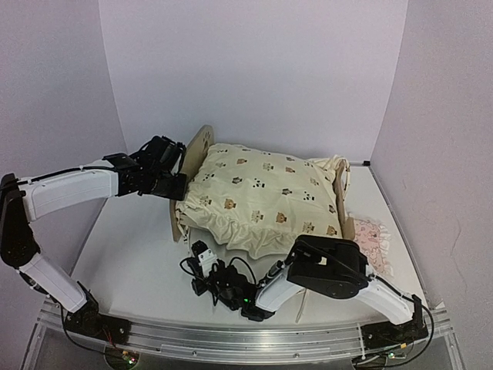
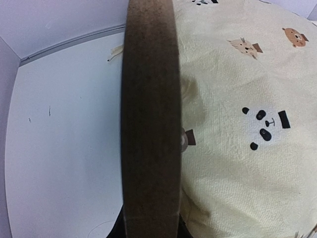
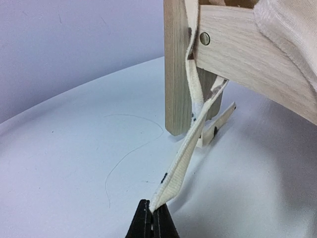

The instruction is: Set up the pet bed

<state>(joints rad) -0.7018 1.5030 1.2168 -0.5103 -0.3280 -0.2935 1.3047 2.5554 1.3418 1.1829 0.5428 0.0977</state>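
The pet bed (image 1: 194,148) stands at mid-table, its rounded light-wood headboard on the left. The cream animal-print cushion (image 1: 262,196) is draped over the frame and hides the mattress base. My left gripper (image 1: 177,183) is shut on the headboard's edge, which fills the left wrist view as a dark band (image 2: 151,124), with the cushion (image 2: 237,124) to its right. My right gripper (image 1: 199,266) is low on the table in front of the bed. In the right wrist view it (image 3: 151,218) is shut on the end of a cream tie strap (image 3: 190,144) that runs up to the bed's leg (image 3: 177,69).
A small pink ruffled pillow (image 1: 370,240) lies on the table right of the bed. Another tie strap (image 1: 302,304) trails over the table near my right arm. Walls close in the table at the back and on both sides.
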